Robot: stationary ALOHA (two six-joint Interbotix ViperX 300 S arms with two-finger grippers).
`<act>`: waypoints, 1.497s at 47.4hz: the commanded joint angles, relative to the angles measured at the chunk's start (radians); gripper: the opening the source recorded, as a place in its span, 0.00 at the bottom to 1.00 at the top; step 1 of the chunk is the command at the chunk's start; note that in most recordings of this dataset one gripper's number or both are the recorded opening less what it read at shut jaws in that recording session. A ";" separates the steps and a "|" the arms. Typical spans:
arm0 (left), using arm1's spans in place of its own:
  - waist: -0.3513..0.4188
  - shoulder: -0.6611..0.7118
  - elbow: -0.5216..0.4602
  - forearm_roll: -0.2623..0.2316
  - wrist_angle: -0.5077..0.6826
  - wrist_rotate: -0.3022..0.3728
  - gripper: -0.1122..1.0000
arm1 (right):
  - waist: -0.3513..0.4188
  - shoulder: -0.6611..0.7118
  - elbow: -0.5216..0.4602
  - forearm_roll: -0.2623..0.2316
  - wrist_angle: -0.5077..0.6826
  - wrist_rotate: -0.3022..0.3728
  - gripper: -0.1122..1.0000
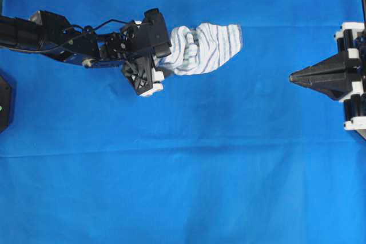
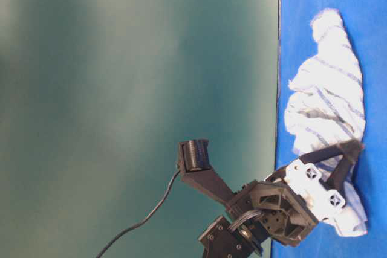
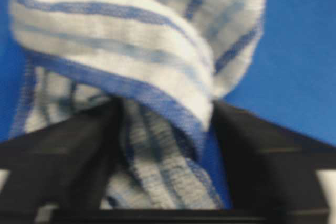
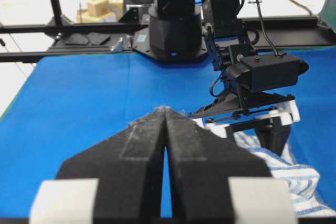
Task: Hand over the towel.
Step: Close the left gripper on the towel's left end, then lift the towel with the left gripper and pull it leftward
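The towel, white with thin blue stripes, lies bunched on the blue sheet at upper middle of the overhead view. My left gripper is at its left end, open around a bunch of the cloth. In the left wrist view the towel fills the gap between the black fingers and folds over them, around the left gripper. The table-level view shows the towel with the left gripper at its end. My right gripper is shut and empty at the far right, well apart from the towel. In the right wrist view the right gripper points past the towel.
The large plain blue sheet covers the whole table. A black object sits at the left edge. The left arm's base and a black frame stand beyond the sheet's far end in the right wrist view.
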 commanded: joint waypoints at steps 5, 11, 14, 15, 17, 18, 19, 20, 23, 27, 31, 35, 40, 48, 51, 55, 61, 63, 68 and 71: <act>0.002 -0.066 -0.009 -0.002 0.012 0.009 0.25 | 0.005 0.006 -0.018 0.002 -0.005 0.003 0.10; 0.002 -0.141 -0.003 -0.002 0.034 0.009 0.16 | 0.005 0.005 -0.018 0.003 -0.005 0.003 0.10; 0.002 -0.189 0.000 -0.002 0.049 0.009 0.16 | 0.005 0.005 -0.020 0.002 -0.005 0.003 0.10; 0.000 -0.207 0.000 -0.002 0.054 0.009 0.16 | 0.005 0.006 -0.020 0.002 -0.005 0.003 0.10; 0.000 -0.252 0.002 -0.002 0.064 0.009 0.16 | 0.005 0.006 -0.020 0.003 -0.005 0.003 0.10; -0.002 -0.270 0.002 -0.002 0.069 0.009 0.16 | 0.005 0.005 -0.020 0.003 -0.005 0.003 0.10; -0.002 -0.288 0.002 -0.002 0.074 0.009 0.17 | 0.005 0.005 -0.020 0.003 -0.005 0.003 0.10; -0.003 -0.308 0.002 0.000 0.078 0.009 0.16 | 0.005 0.005 -0.020 0.003 -0.005 0.003 0.10; -0.011 -0.370 0.002 -0.002 0.091 0.009 0.16 | 0.005 0.005 -0.020 0.003 -0.003 0.003 0.10; -0.026 -0.448 0.008 -0.002 0.091 0.009 0.16 | 0.005 0.003 -0.021 0.002 0.003 0.003 0.10; -0.051 -0.534 0.014 -0.002 0.092 0.009 0.16 | 0.005 0.003 -0.021 0.003 0.012 0.003 0.10; -0.081 -0.603 0.017 -0.002 0.089 0.008 0.16 | 0.005 0.002 -0.021 0.002 0.015 0.003 0.10; -0.127 -0.684 0.020 0.000 0.086 0.008 0.16 | 0.005 0.000 -0.023 0.003 0.017 0.003 0.10; -0.181 -0.753 0.035 -0.002 0.072 -0.002 0.16 | 0.005 0.000 -0.023 0.002 0.017 0.003 0.10; -0.190 -0.765 0.044 -0.002 0.066 -0.002 0.16 | 0.005 0.000 -0.023 0.003 0.015 0.003 0.10; -0.195 -0.770 0.049 -0.002 0.066 -0.003 0.16 | 0.005 0.000 -0.023 0.002 0.012 0.003 0.10; -0.195 -0.764 0.044 -0.002 0.066 -0.003 0.16 | 0.005 0.002 -0.023 0.003 0.017 0.003 0.10; -0.196 -0.761 0.044 -0.002 0.066 -0.003 0.16 | 0.005 0.003 -0.023 0.002 0.017 0.003 0.10; -0.196 -0.761 0.044 -0.002 0.066 -0.003 0.16 | 0.005 0.005 -0.025 0.005 0.012 0.005 0.10; -0.196 -0.761 0.044 -0.002 0.066 -0.003 0.16 | 0.005 0.012 -0.029 0.005 0.008 0.006 0.10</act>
